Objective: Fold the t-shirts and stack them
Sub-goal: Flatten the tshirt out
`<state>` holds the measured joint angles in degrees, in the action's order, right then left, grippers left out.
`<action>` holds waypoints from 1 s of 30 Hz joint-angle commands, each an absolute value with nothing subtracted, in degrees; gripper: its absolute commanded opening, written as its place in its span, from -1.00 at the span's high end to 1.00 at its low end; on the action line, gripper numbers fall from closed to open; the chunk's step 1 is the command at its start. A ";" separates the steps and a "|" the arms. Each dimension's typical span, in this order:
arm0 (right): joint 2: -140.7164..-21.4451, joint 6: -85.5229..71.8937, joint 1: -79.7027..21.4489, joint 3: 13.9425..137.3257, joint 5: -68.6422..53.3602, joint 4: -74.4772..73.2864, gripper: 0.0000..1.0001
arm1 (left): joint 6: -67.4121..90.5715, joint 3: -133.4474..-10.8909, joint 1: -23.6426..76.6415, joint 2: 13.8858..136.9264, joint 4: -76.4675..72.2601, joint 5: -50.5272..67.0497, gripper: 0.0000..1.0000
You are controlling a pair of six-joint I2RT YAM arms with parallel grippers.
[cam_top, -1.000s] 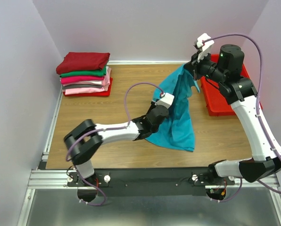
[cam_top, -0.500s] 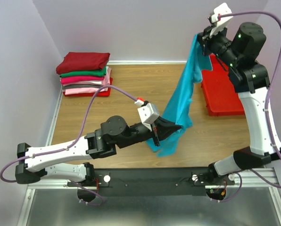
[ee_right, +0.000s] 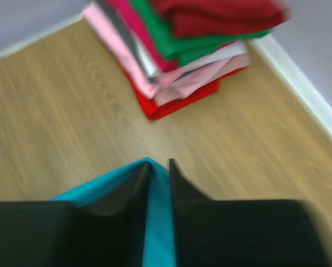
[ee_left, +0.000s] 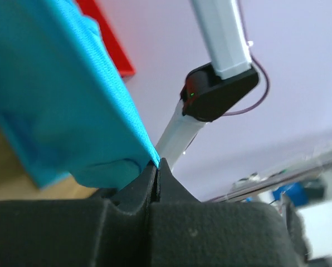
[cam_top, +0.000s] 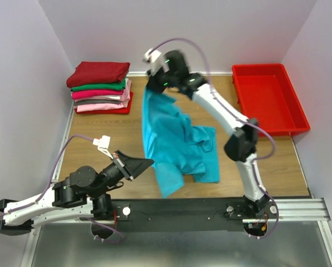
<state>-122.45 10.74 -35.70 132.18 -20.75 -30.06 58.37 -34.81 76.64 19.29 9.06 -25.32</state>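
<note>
The teal t-shirt (cam_top: 171,139) hangs stretched between my two grippers over the middle of the table, its lower part draped on the wood. My right gripper (cam_top: 150,89) is opening on its upper edge at the back, near the stack; in the right wrist view teal cloth (ee_right: 159,222) runs between the fingers. My left gripper (cam_top: 149,162) is shut on the shirt's lower left edge near the front; the left wrist view shows the cloth (ee_left: 71,100) pinched at the fingertips. A stack of folded t-shirts (cam_top: 99,86), dark red on top, lies at the back left, also in the right wrist view (ee_right: 182,50).
A red plastic bin (cam_top: 271,97) stands at the back right. Side walls close in the table at left, back and right. The right arm reaches across the table's back half.
My right gripper has swung from the back right over the bin across to the back left with the shirt's top. My left arm has pulled back towards the front left, spreading the shirt.
</note>
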 commanded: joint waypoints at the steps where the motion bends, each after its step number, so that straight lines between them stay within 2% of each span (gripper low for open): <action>1: -131.45 8.44 -42.88 136.67 -12.59 -25.58 0.35 | 88.65 -31.38 77.26 10.58 36.67 -33.49 1.00; 2: -132.62 8.09 -44.37 137.37 -9.78 -25.58 -0.27 | 92.25 -31.46 77.26 9.76 39.17 -32.96 1.00; 3: -133.67 7.65 -44.56 137.55 -8.28 -25.84 -0.55 | 92.28 -31.99 77.26 9.49 40.85 -32.70 0.83; 4: -133.94 7.04 -44.56 137.11 -6.43 -25.84 -0.74 | 92.20 -34.08 77.26 10.36 44.44 -32.61 0.22; 6: -131.85 8.08 -43.34 133.26 -5.89 -25.93 -0.77 | 91.59 -39.51 77.26 12.47 50.58 -33.57 -0.39; 8: -126.34 8.96 -40.89 129.40 -7.81 -25.84 -0.78 | 89.05 -43.40 77.26 16.33 54.04 -36.45 -0.46; 12: -112.88 12.03 -35.43 112.71 -14.05 -26.01 -0.81 | 82.04 -49.74 77.34 19.34 57.04 -41.83 -0.49; 13: -109.81 13.87 -32.90 104.24 -16.41 -26.10 -0.85 | 79.83 -50.53 77.34 19.16 55.30 -42.88 -0.49; 14: -103.86 14.93 -31.39 99.89 -17.74 -26.36 -0.87 | 77.28 -50.45 77.34 18.81 53.54 -43.41 -0.49; 16: -99.25 16.69 -28.49 92.06 -20.73 -28.11 -0.89 | 69.75 -49.23 77.43 17.15 47.85 -43.07 -0.49; 19: -91.25 22.05 -24.53 79.49 -25.75 -33.22 -0.90 | 58.68 -45.81 77.52 14.60 38.37 -38.43 -0.49; 20: -89.49 24.50 -24.17 72.93 -26.27 -33.66 -0.90 | 56.45 -44.49 77.61 12.50 35.45 -33.27 -0.49; 24: -85.78 26.89 -24.34 64.53 -31.98 -34.10 -0.85 | 57.90 -40.00 77.61 9.14 31.29 -22.34 -0.49; 26: -87.79 26.81 -25.30 63.63 -32.52 -34.45 -0.72 | 63.94 -39.03 77.61 8.88 35.23 -18.40 -0.50; 30: -92.54 27.60 -27.24 64.68 -26.55 -34.54 -0.60 | 74.51 -38.85 77.61 10.02 44.98 -12.58 -0.52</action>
